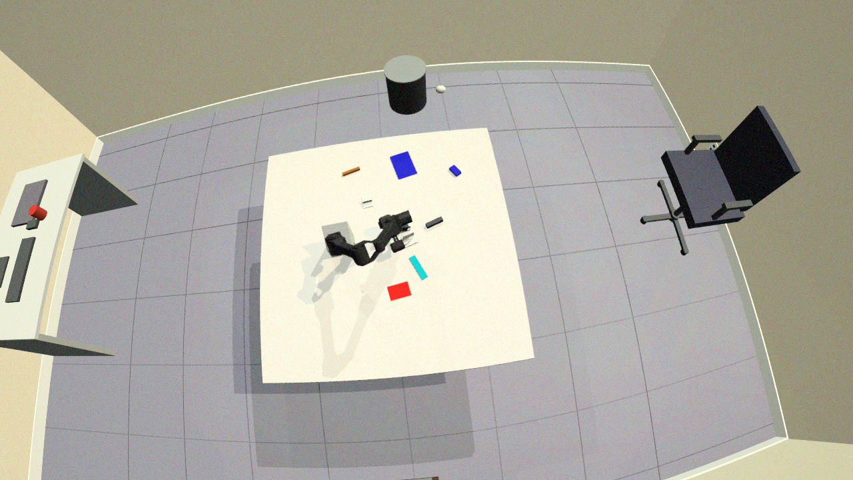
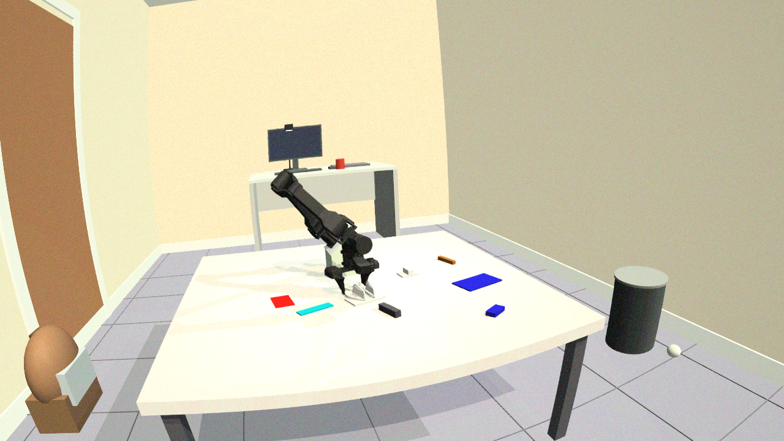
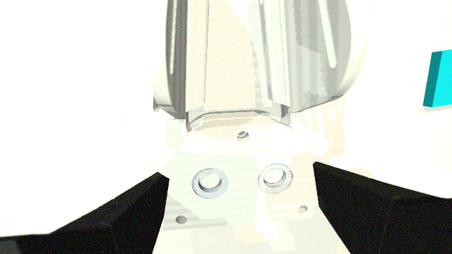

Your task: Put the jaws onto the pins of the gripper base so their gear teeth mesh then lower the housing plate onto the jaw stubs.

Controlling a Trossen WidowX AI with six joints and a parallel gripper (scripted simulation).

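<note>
The gripper [image 1: 402, 237] [image 2: 354, 286] [image 3: 236, 171] is standing near the middle of the tabletop [image 1: 477, 310] [image 2: 383, 372] [image 3: 70, 70], well in from every edge, with its fingers pointing down over the base [image 2: 378, 298]. In the wrist view the plate [image 3: 240, 212] is lying between the fingers, its two ringed holes facing up, and the two jaws [image 2: 362, 291] [image 3: 314, 74] are extending beyond it.

Risks: the rings may be sitting slightly off the stubs, so a push down could be catching a rim and leaving the plate tilted. The views are not showing whether the plate is fully seated or how the gear teeth are meshing beneath it; if a jaw is turning out of mesh, its stub could be missing its hole. Fingers opening unevenly, or rubbing on the way up, could be dragging the plate askew. The low fingers could also be nudging a jaw or the base.

Gripper: the fingers are standing wide, yet are gripping the plate by its two opposite sides, just beside the ringed holes. Release is apparently still awaiting a level seat.

Surroundings: in the top view, the cyan bar [image 1: 418, 267] [image 2: 315, 309] [image 3: 441, 79] is lying between the base and the bottom edge, and the black bar [image 1: 434, 222] [image 2: 389, 309] is lying towards the right edge. Both are resting apart from the gripper.
</note>
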